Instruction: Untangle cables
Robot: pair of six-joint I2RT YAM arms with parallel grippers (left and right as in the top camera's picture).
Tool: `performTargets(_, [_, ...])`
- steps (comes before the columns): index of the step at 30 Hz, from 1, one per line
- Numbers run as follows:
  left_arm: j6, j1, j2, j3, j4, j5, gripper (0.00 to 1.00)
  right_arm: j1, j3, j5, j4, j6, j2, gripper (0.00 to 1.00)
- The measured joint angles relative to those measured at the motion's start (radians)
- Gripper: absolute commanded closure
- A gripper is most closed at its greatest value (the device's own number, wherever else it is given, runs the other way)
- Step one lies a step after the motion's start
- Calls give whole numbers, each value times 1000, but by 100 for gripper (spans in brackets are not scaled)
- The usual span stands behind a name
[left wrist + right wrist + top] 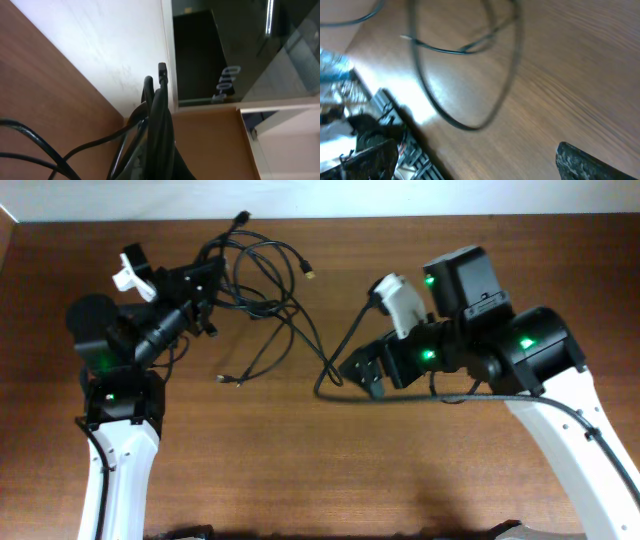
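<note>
The cables (262,285) are thin black cords tangled in loops at the back of the table, left of centre. Plug ends lie at the back edge (240,218), at the right of the tangle (310,273) and towards the front (230,380). My left gripper (205,288) is shut on a bunch of these cords; in the left wrist view the bunch (159,115) rises out of the jaws (162,167). One longer cord (335,355) curves to my right gripper (365,372), which is open and empty high above the table. That loop (470,125) lies beyond the spread fingers (470,152).
The brown wooden table (300,470) ends at a white wall (330,195) along the back. The right arm's own thick wiring (470,395) trails beside it. The left arm's base (370,135) shows in the right wrist view.
</note>
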Motion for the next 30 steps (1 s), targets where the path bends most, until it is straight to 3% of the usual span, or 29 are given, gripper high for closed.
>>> performTargets(9, [0, -142, 0, 0, 0, -28, 100, 90, 0, -10, 18, -60, 0, 2])
performTargets(11, [0, -173, 0, 0, 0, -33, 100, 95, 0, -9, 18, -61, 0, 26])
performTargets(12, [-5, -183, 0, 0, 0, -34, 100, 95, 0, -8, 18, -63, 0, 45])
performTargets(14, [-21, -200, 0, 0, 2, -33, 100, 95, 0, -5, 18, -68, 1, 96])
performTargets(23, [-35, -202, 0, 0, -26, -58, 100, 95, 0, -52, 10, -65, 42, 96])
performTargets(30, [21, -202, 0, 0, -270, -179, 100, 95, 0, -73, 39, -48, 19, 96])
